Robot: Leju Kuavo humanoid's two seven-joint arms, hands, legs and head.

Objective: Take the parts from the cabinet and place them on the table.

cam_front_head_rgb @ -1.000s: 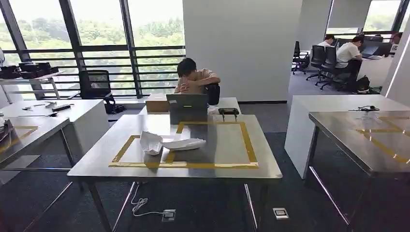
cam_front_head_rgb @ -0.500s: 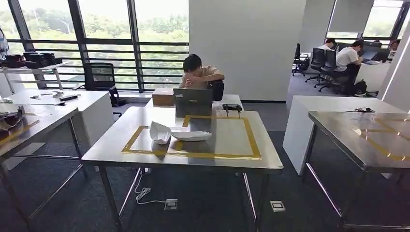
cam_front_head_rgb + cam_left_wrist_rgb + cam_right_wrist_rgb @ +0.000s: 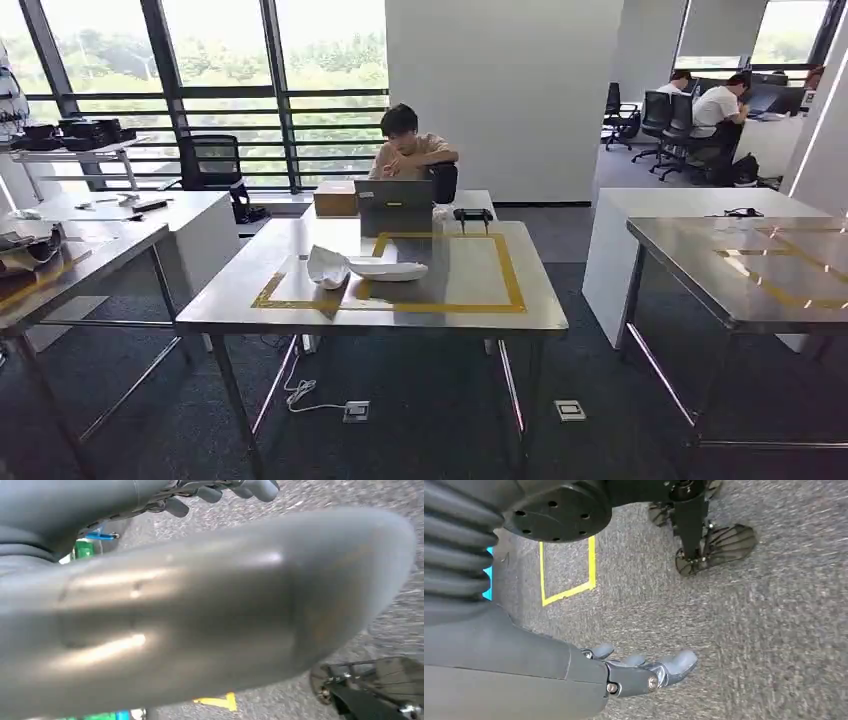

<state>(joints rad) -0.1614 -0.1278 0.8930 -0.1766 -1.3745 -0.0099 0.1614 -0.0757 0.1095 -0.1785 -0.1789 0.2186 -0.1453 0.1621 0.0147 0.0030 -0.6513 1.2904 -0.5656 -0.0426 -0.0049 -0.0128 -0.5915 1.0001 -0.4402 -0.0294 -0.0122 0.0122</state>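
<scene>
I see white parts (image 3: 365, 268) on the table (image 3: 300, 312). Right hand (image 3: 644, 672) hangs empty, fingers apart. Left hand (image 3: 220, 490) mostly hidden behind its thumb; can't tell its finger state.

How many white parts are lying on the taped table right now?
2, both inside the yellow tape outline on the table: a bowl-like white part at its left, and a long flat white part touching it on the right. Anything behind the laptop would be hidden.

Across my table a person (image 3: 408, 152) sits behind a laptop (image 3: 395, 207). A cardboard box (image 3: 335, 198) stands left of it. More people (image 3: 717, 103) work far right.
</scene>
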